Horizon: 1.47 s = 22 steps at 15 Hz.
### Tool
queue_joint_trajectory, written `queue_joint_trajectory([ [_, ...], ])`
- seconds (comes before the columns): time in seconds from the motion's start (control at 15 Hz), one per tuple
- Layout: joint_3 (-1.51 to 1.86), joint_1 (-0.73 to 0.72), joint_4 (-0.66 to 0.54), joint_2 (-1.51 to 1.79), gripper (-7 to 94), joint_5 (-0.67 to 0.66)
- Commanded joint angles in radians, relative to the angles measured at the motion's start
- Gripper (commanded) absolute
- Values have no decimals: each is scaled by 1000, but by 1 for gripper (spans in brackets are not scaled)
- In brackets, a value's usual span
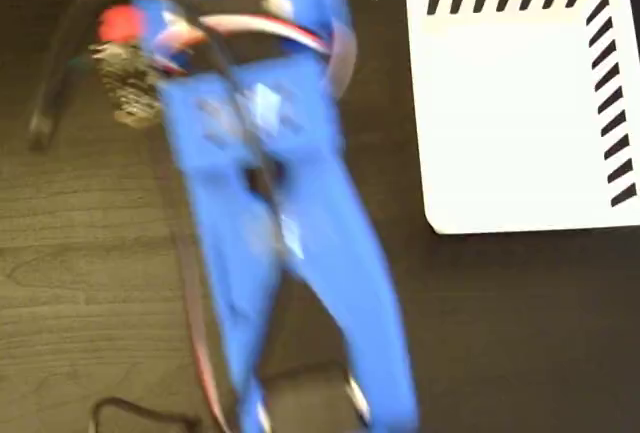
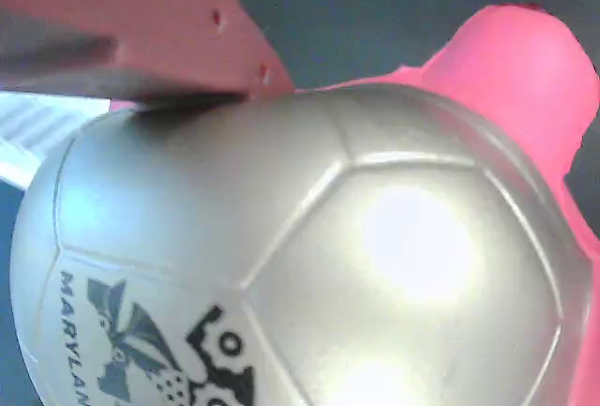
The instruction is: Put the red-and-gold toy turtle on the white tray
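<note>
The red-and-gold toy turtle (image 2: pixel 375 237) fills the wrist view, its gold shell with a black printed mark facing the camera and its coral head at the upper right. My gripper (image 2: pixel 220 111) is shut on it. One red finger (image 2: pixel 141 22) presses on the top of the shell, and the other finger is hidden. In the fixed view the blue arm (image 1: pixel 290 203) is motion-blurred. It reaches to the upper left, where red bits of the turtle (image 1: pixel 120 23) peek out beside it. The white tray (image 1: pixel 520 93) with black stripes lies at the upper right, bare.
A black cable (image 1: pixel 60 63) arcs at the left of the arm. More cable lies at the bottom left (image 1: pixel 140 415). The dark wood table (image 1: pixel 500 333) spreads around the arm and the tray.
</note>
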Motion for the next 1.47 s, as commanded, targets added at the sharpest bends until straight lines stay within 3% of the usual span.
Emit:
queue_joint_trajectory([
  [0.0, 38, 126, 12, 204, 0, -40],
  [0.27, 43, 430, 12, 212, 0, -158],
  [0.53, 0, 611, 12, 41, 0, -183],
  [1.0, -48, 638, 5, -114, 0, -144],
  [1.2, -77, 614, -83, -222, 0, -94],
  [1.4, -117, 594, -95, -299, 0, -72],
])
